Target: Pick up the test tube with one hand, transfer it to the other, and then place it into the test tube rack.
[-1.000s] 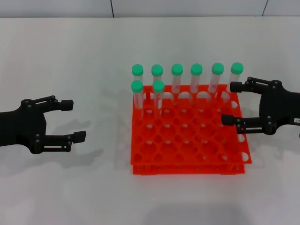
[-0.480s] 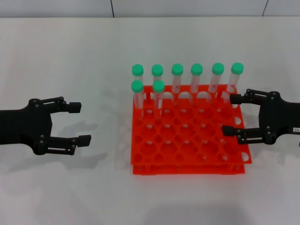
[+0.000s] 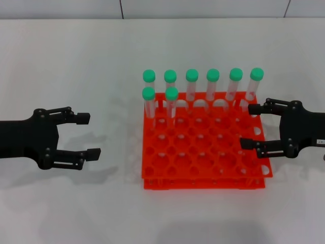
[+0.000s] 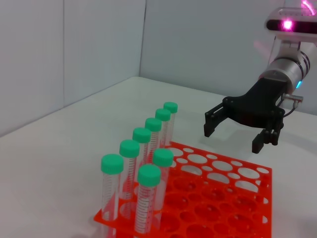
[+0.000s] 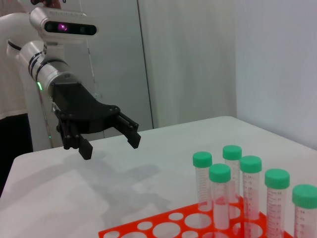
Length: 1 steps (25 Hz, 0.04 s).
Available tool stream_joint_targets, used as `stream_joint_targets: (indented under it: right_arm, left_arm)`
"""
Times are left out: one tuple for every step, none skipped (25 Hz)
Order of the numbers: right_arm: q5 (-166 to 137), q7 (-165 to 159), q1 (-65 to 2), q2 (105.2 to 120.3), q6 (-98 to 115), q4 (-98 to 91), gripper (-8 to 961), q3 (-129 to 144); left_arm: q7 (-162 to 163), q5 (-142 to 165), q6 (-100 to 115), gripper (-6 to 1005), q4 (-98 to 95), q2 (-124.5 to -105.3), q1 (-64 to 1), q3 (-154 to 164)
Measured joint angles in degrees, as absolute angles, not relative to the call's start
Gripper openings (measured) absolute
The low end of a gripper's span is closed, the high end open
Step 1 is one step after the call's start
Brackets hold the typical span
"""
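Several green-capped test tubes stand upright in the orange-red test tube rack: a full back row and two in the second row at its left end. I cannot single out one of them. My left gripper hovers open and empty over the table, well left of the rack. Over the rack's right edge my right gripper is open and empty too, just in front of the back-right tube. The left wrist view shows the tubes, the rack and the right gripper. The right wrist view shows the left gripper beyond the tubes.
The white table runs wide around the rack, with a pale wall behind it. Most holes of the rack are unfilled.
My left gripper has slid right toward the rack. My right gripper has sunk a little near the back-right tube, over the rack's right edge. Both stayed open.
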<state>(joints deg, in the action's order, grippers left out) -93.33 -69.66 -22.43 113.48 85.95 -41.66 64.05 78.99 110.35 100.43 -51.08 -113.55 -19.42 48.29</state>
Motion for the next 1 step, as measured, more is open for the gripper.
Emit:
stream_joint_targets:
  right_arm:
    - [-93.3, -69.7, -22.4, 113.45, 86.0, -41.7, 872, 64.1]
  left_arm:
    - [79.0, 110.4, 100.4, 894, -51.1, -113.55, -19.4, 48.3]
